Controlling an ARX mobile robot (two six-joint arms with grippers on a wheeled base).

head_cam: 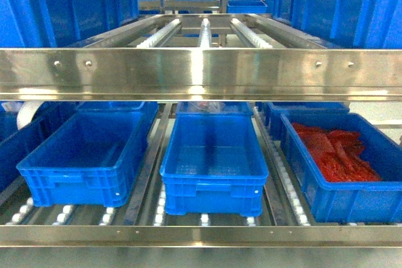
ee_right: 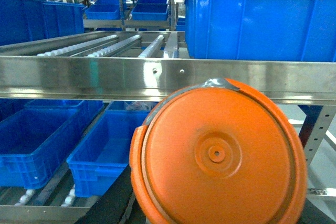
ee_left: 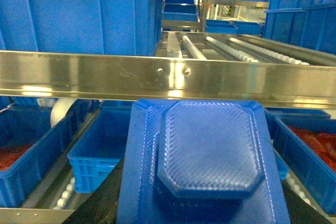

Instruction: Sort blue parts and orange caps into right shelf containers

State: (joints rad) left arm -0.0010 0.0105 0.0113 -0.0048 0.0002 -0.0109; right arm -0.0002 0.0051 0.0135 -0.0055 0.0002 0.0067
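- A blue part [ee_left: 210, 153], a flat textured piece with a raised octagonal centre, is filling the left wrist view close to the lens. It is evidently being carried by the left end effector, with the jaws most likely closed on it.
- An orange cap [ee_right: 218, 156], round with a small centre boss, is sitting equally close in the right wrist view. The right end effector is, likewise, most likely closed on the cap.
- Both pieces are hanging in front of the shelf [head_cam: 201, 73], level with its upper steel beam, above the lower tier.
- Judging from this, each arm should be lowering under the beam and reaching over a container [head_cam: 213, 149] before releasing, keeping blue and orange in separate bins.
- The right-hand bin [head_cam: 383, 186] is already holding red pieces [head_cam: 336, 152].
- No brand, label or readable writing is showing anywhere.
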